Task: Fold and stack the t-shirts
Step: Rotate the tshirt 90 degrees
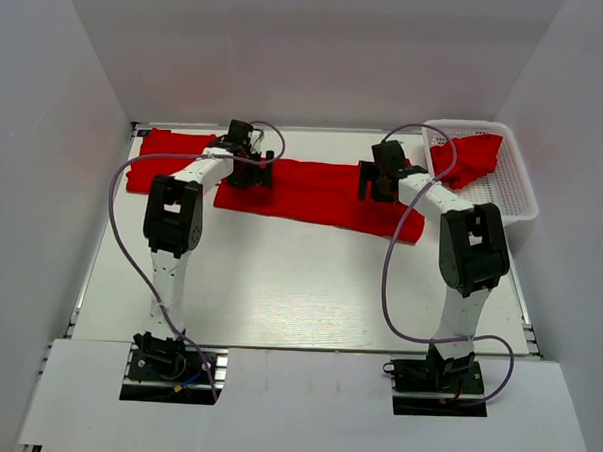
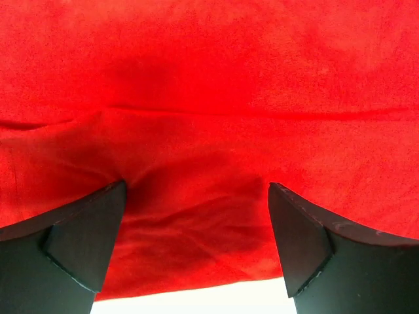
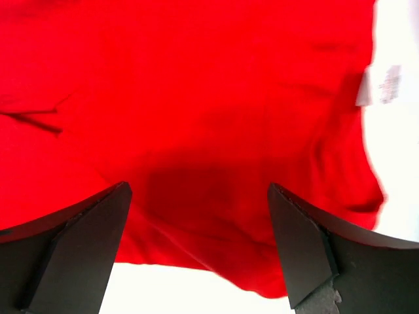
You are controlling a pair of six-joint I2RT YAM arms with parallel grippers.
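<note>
Table [image 1: 279, 285], left arm [image 1: 183, 196], right arm [image 1: 461, 233] outstretched over t-shirt [image 1: 313, 191]

We see the long bright red cloth t-shirt [image 1: 318, 199] as a soft, matt knit. Close up in the left wrist view, its surface shows a fine grain and shallow creases. Its small white label [image 3: 381, 85] is too blurred for us to tell cloth from paper. The folded red cloth t-shirt [image 1: 156, 162] and the crumpled red cloth t-shirt [image 1: 473, 156] look just as matt to us. The white plastic mesh basket [image 1: 518, 200] has a slight sheen. The flat white table [image 1: 299, 286] appears smooth and matt. On the left gripper [image 2: 196, 193] and right gripper [image 3: 196, 193] we find fingers [image 2: 78, 248] of matt black hard material, faintly scuffed along the edges. The lilac cables [image 1: 122, 218] have a smooth sheath.
</note>
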